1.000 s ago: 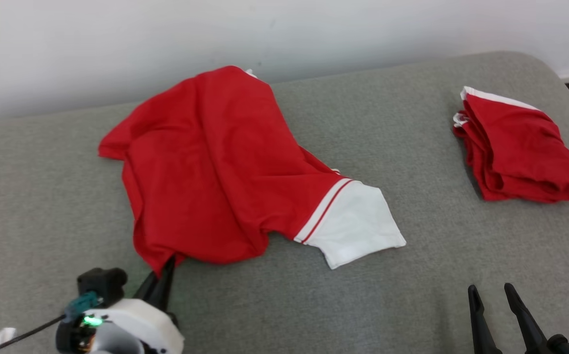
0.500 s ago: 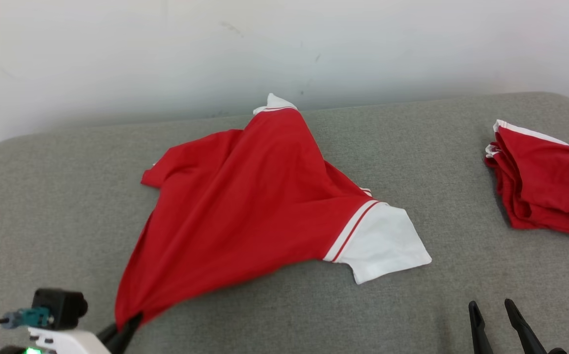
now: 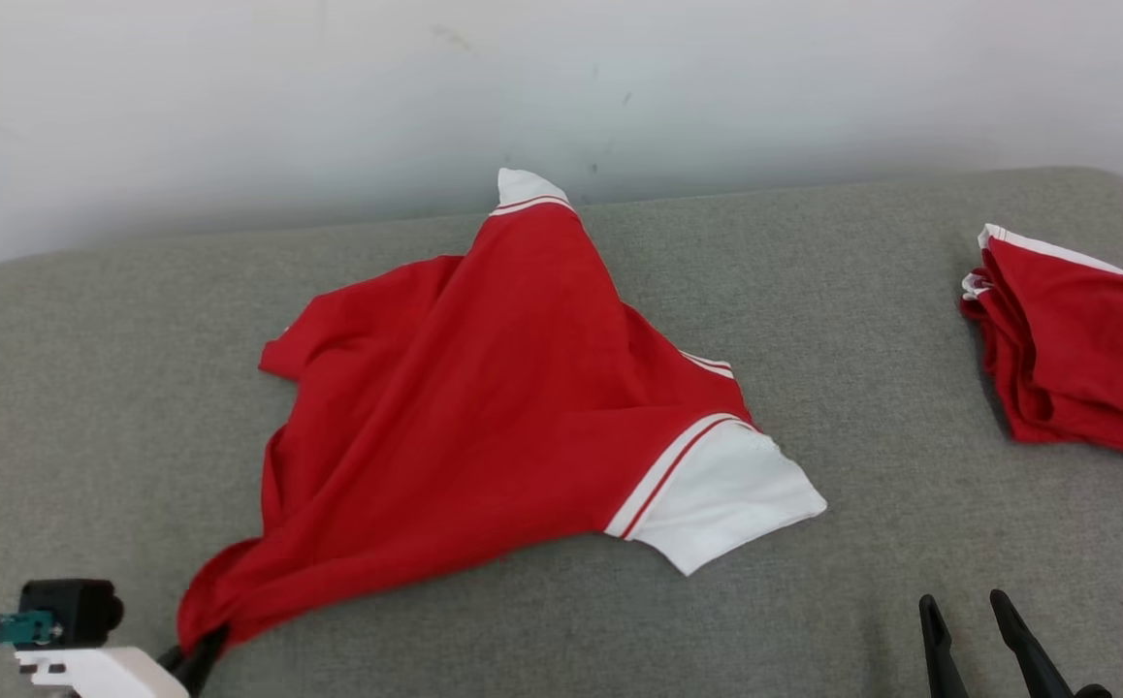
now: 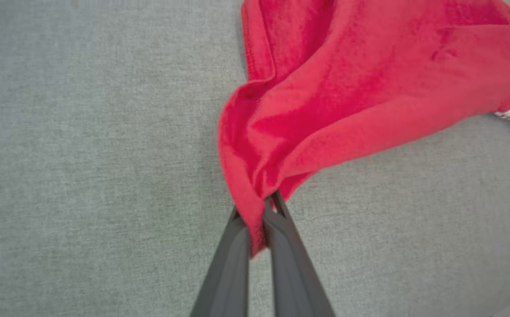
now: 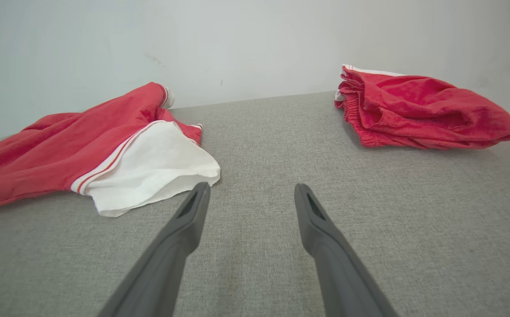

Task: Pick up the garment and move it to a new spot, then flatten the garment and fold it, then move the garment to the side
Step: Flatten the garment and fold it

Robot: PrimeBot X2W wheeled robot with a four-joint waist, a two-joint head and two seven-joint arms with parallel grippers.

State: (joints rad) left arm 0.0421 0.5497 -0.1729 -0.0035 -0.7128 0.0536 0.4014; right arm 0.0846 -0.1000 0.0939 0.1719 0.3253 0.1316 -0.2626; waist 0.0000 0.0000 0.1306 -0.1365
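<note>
The left gripper [image 3: 201, 653], at the near left, is clamped on a corner of the red garment [image 3: 484, 407], which stretches away from it toward the far middle of the grey padded surface [image 3: 862, 320], its white sleeve [image 3: 726, 499] lying nearest the spread, empty right gripper [image 3: 962, 603].

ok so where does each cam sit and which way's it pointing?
Head: on the robot's head, looking forward and down at the grey cushion and wall; left hand lower left, right hand lower right.
Left wrist: on the left arm, looking down its fingers, shut on an edge of the red shirt.
Right wrist: on the right arm, low, looking across the cushion toward the wall; its open fingers show.
Shared: head and right wrist both show the white sleeve and the folded red garment.
</note>
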